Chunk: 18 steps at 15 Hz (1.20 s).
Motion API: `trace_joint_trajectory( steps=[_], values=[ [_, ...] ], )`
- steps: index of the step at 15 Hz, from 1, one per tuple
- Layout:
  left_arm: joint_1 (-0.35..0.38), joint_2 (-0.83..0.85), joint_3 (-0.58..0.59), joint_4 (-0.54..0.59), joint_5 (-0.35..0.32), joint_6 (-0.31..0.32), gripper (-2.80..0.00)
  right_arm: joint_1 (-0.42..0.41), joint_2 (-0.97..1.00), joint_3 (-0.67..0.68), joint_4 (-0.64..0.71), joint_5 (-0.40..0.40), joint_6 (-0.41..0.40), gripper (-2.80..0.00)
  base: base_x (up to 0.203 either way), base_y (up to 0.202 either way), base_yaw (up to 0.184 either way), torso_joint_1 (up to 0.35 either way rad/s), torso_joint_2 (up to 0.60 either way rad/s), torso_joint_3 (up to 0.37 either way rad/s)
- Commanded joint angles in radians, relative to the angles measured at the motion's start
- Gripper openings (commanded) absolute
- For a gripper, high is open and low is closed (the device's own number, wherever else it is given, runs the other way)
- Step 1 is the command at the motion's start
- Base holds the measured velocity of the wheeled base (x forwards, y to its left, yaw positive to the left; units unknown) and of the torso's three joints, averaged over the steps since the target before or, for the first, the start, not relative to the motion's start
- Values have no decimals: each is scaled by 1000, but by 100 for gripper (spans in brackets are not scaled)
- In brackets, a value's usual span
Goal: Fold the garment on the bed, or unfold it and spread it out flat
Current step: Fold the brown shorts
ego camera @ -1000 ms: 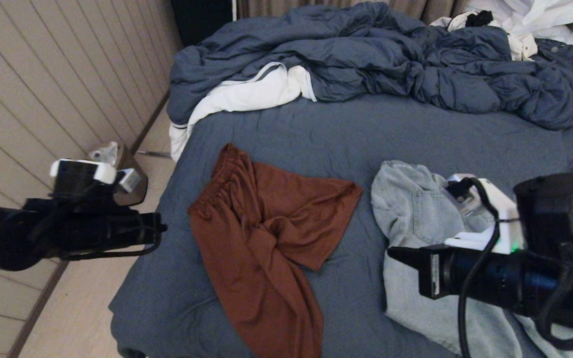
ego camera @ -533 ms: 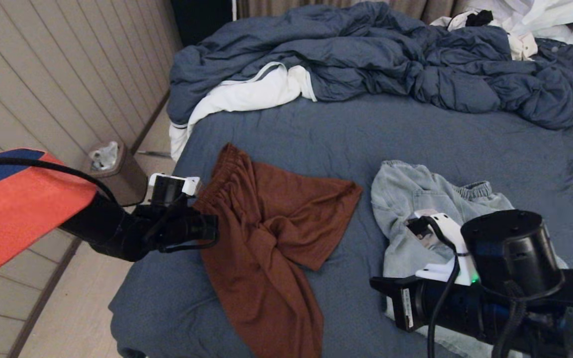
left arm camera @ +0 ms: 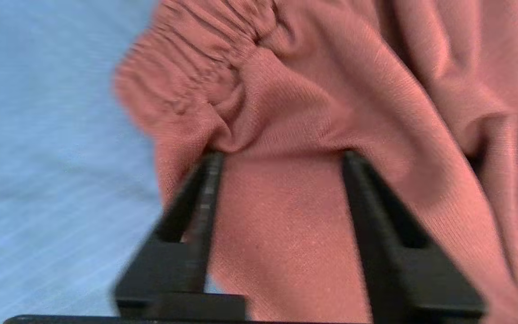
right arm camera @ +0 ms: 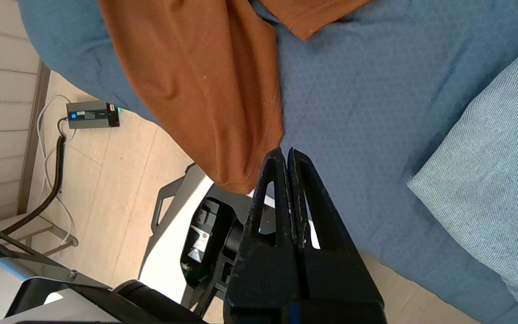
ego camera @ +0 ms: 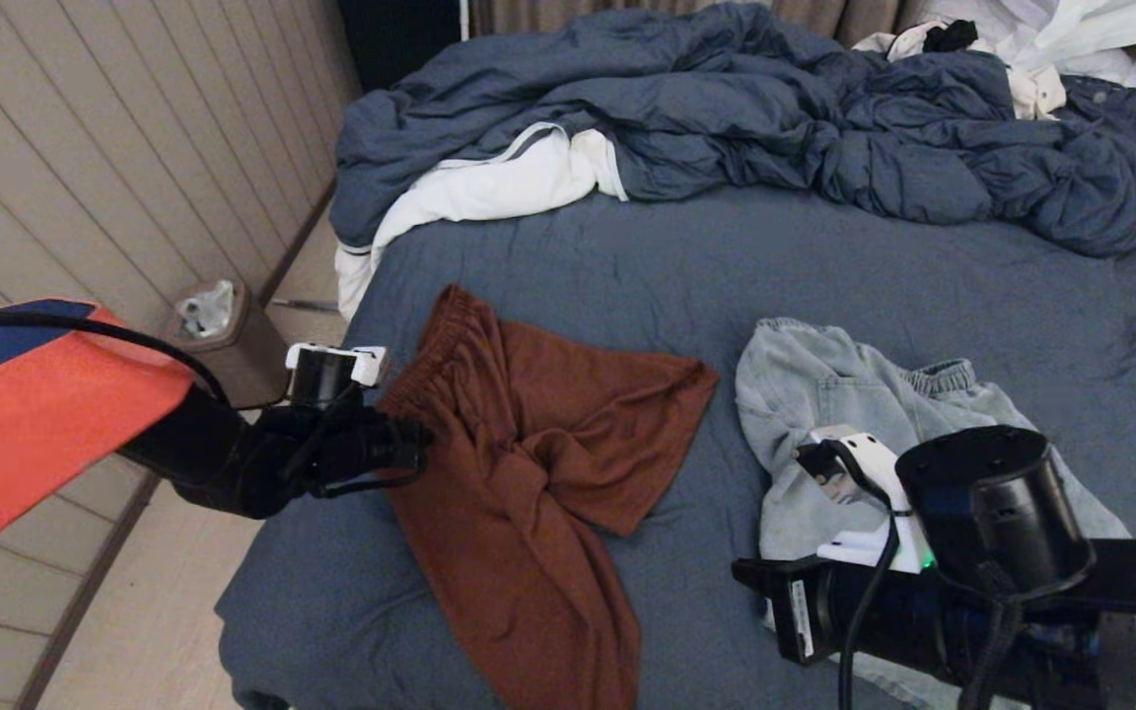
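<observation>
Nearest, right gripper point(right arm camera: 284, 155) at 5 o'clock, pressed together, hovering over the bed point(ego camera: 745, 276). Left gripper point(left arm camera: 281, 157) at 9 o'clock, pointing steeply down, fingers apart, tips pressing the rust shorts point(ego camera: 519, 473) by the waistband. Two garments: shorts, denim point(ego camera: 824, 394). Open sheet beyond; duvet point(ego camera: 726, 108) at 12.

Bare sheet point(ego camera: 824, 266) lies open between the duvet point(ego camera: 726, 108) heaped at the far side and the two garments: shorts point(ego camera: 529, 463) and jeans point(ego camera: 824, 394), narrowly apart.
</observation>
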Motion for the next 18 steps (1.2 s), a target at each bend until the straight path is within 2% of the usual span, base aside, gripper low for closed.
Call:
trace_joint_trajectory(
  steps=[1, 4, 14, 15, 18],
  values=[
    [30, -86, 42, -10, 1, 1, 0, 0, 3, 7, -23, 0, 2, -280, 0, 0, 0, 0, 0, 0],
    [103, -54, 36, -51, -2, 34, 0, 2, 4, 27, -61, -1, -3, -280, 0, 0, 0, 0, 0, 0],
    [119, 78, 10, -107, -7, 38, 0, -1, 22, 40, -83, 4, -5, -280, 0, 0, 0, 0, 0, 0],
    [119, 81, 9, -107, -8, 37, -280, -1, 27, 43, -91, 4, -5, -280, 0, 0, 0, 0, 0, 0],
    [119, 82, 10, -107, -13, 32, -280, 2, 48, 52, -99, 11, 1, -280, 0, 0, 0, 0, 0, 0]
  ],
)
